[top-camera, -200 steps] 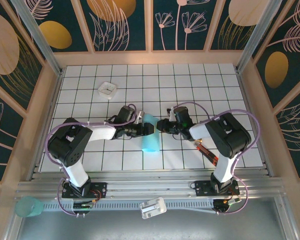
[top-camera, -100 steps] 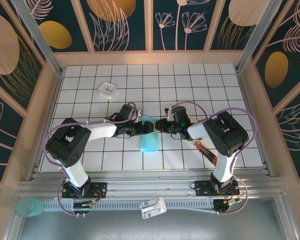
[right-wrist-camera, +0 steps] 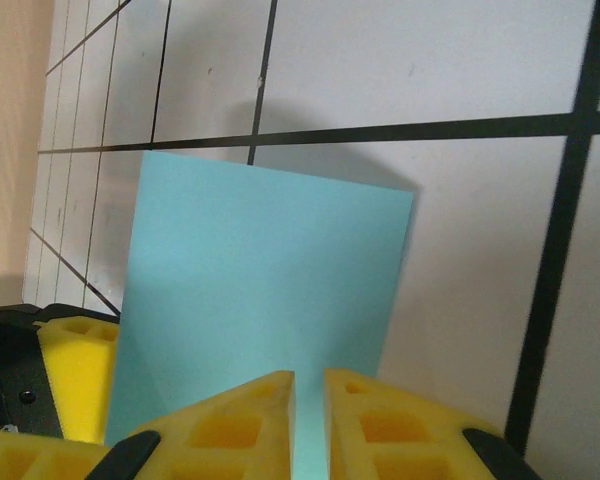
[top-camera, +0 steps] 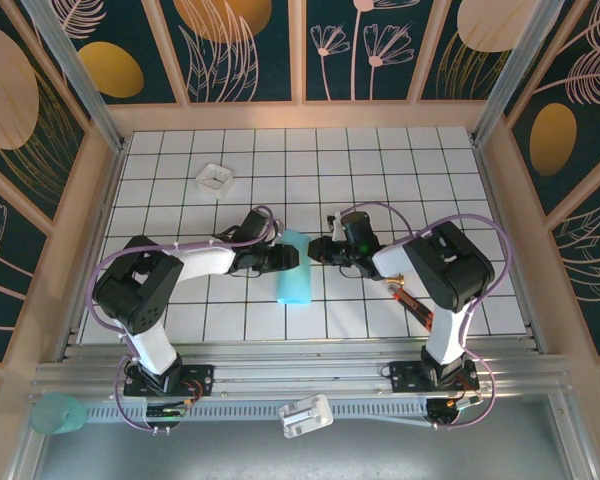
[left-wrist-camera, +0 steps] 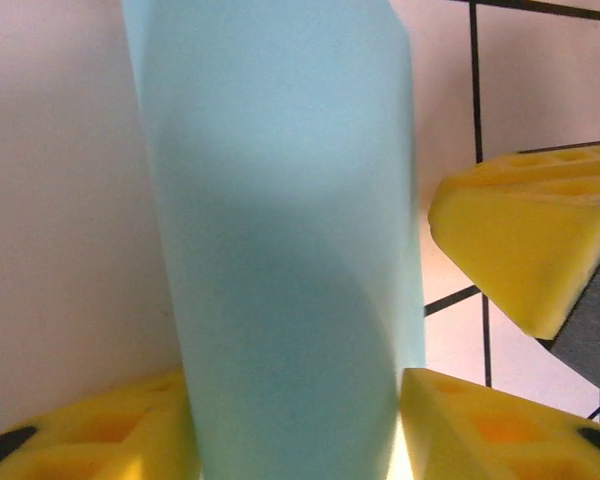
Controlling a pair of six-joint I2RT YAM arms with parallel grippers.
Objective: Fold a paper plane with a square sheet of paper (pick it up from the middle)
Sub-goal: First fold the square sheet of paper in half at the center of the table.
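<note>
Right gripper point(right-wrist-camera: 308, 378) jaws slightly apart over the paper point(right-wrist-camera: 260, 270). Left gripper point(left-wrist-camera: 295, 380) jaws apart, astride it, touching both sides; can't tell if clamped. Paper lies well nearer than the tray point(top-camera: 215, 178), to its right.

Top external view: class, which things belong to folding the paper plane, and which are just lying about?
In use: square sheet of paper, left gripper, right gripper.
Lying about: small white tray, red-and-black tool, teal cup.
</note>
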